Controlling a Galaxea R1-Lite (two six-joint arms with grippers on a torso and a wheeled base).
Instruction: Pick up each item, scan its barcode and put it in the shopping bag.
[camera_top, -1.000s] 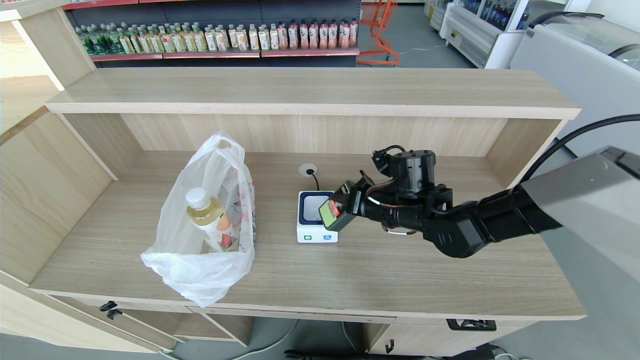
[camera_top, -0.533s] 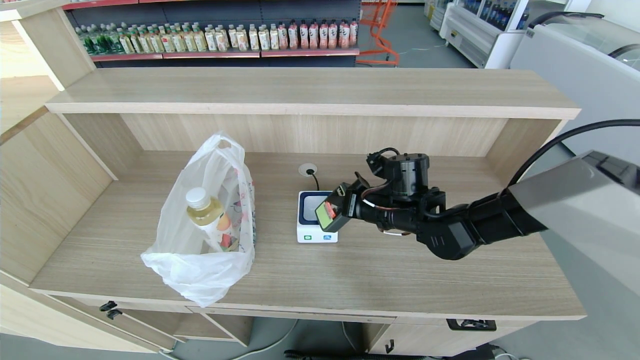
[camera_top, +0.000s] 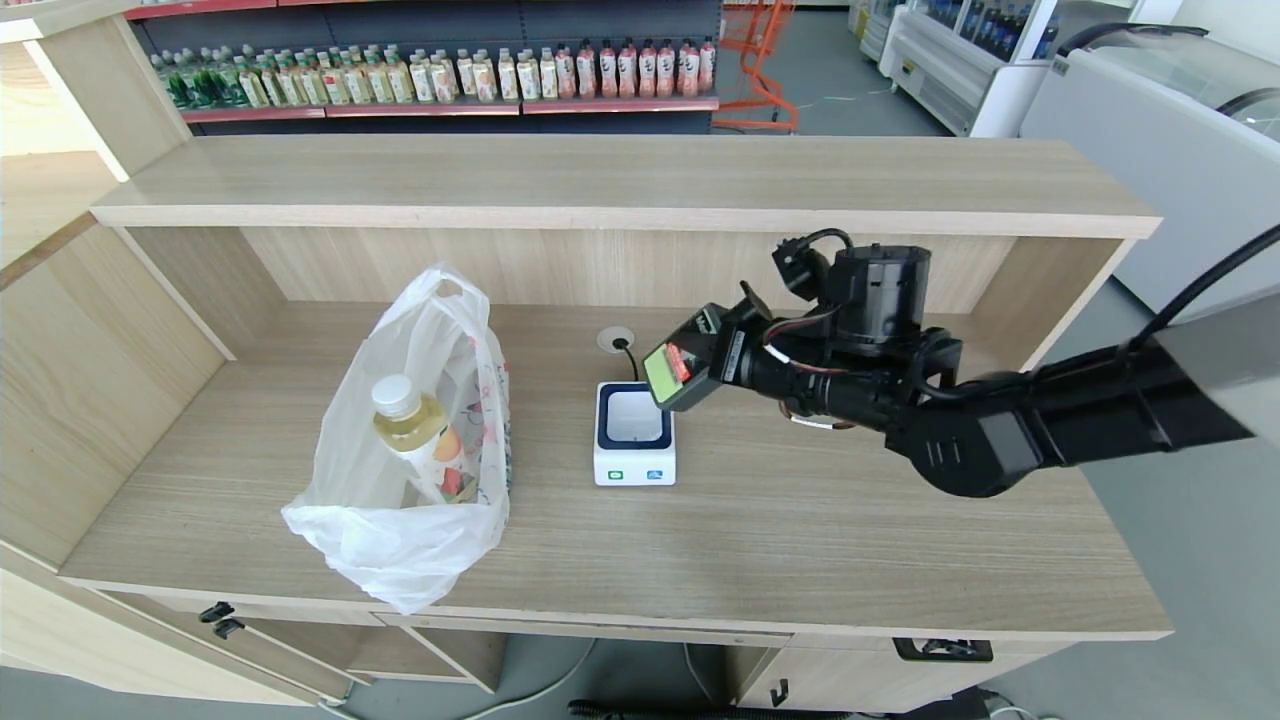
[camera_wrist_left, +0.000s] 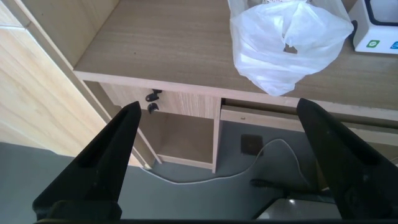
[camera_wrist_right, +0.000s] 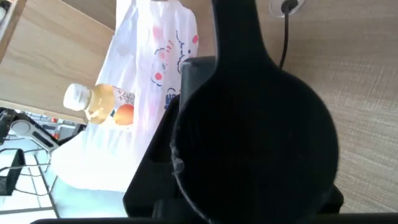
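My right gripper (camera_top: 703, 362) is shut on a small dark box (camera_top: 671, 373) with a green and red face. It holds the box tilted in the air just above the back right of the white barcode scanner (camera_top: 634, 447). A white plastic shopping bag (camera_top: 410, 440) stands open to the scanner's left, with a yellow drink bottle (camera_top: 412, 420) upright inside. In the right wrist view the dark box (camera_wrist_right: 249, 137) blocks the middle, with the bag (camera_wrist_right: 155, 68) and bottle (camera_wrist_right: 102, 102) beyond. My left gripper (camera_wrist_left: 214, 162) hangs open in front of the desk's front edge, near the bag (camera_wrist_left: 289, 40).
A cable runs from the scanner to a round port (camera_top: 621, 340) in the desk. A raised wooden counter wall (camera_top: 620, 260) closes the back and both sides. The desk front has a drawer (camera_wrist_left: 273, 118).
My right arm has lifted the box up and back from in front of the scanner's window, so it now hangs higher above it. Bag and scanner have not moved.
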